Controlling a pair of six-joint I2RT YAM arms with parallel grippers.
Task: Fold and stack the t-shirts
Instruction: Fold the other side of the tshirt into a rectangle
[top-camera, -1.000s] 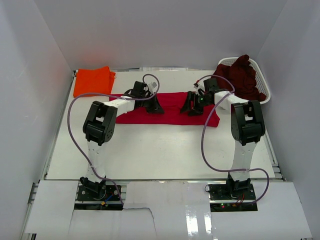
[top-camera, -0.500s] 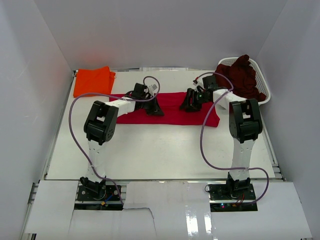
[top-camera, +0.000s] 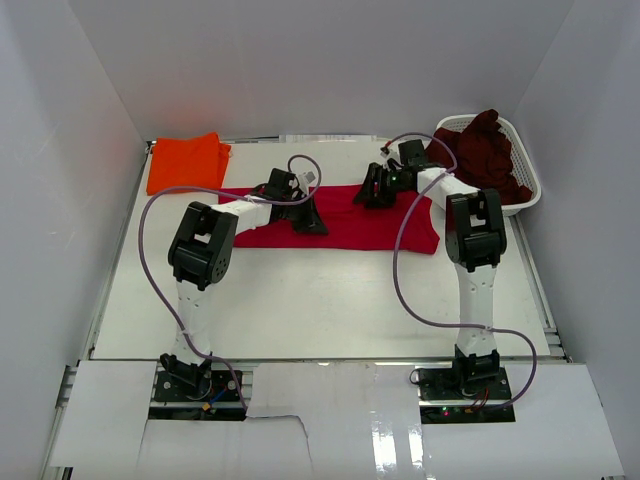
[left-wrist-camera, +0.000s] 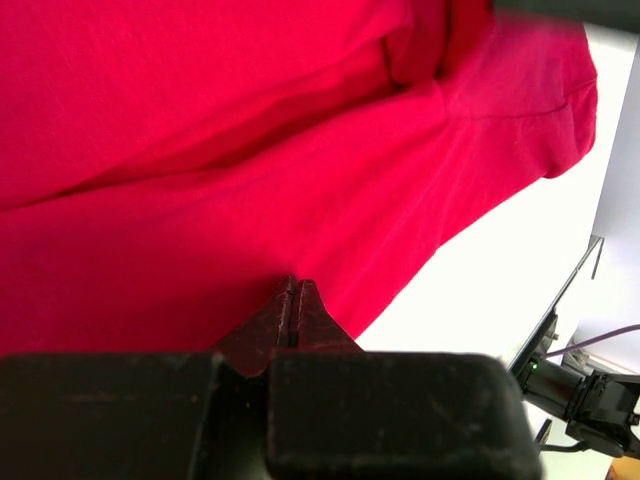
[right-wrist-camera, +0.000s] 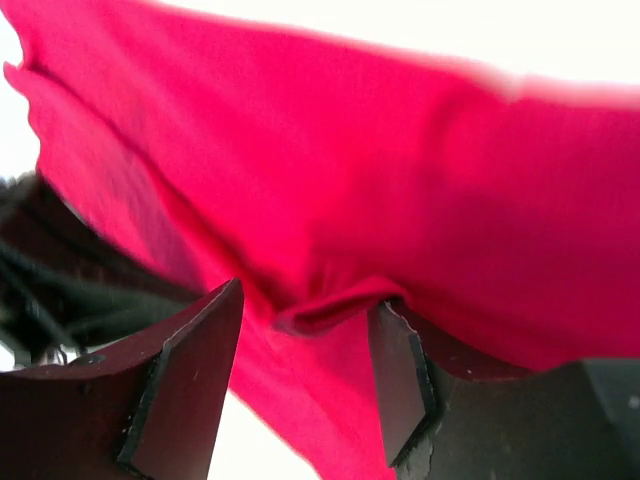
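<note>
The crimson red t-shirt (top-camera: 350, 228) lies spread across the middle of the table. My left gripper (top-camera: 310, 218) sits on its left part. In the left wrist view that gripper (left-wrist-camera: 293, 287) is shut, tips pressed to the red cloth (left-wrist-camera: 250, 150), with no cloth showing between them. My right gripper (top-camera: 372, 192) is over the shirt, in from its far edge. Its jaws (right-wrist-camera: 310, 300) stand open astride a raised fold of the red cloth (right-wrist-camera: 400, 150). The orange t-shirt (top-camera: 187, 160) lies folded at the back left. The maroon t-shirt (top-camera: 490, 155) is heaped in the basket.
The white lattice basket (top-camera: 452, 122) stands at the back right corner. White walls close in the table on three sides. Purple cables (top-camera: 405, 270) loop beside each arm above the near half of the table.
My right gripper has moved toward the back and a little left, toward the red shirt's far edge, and its jaws have narrowed. The left gripper has stayed put.
</note>
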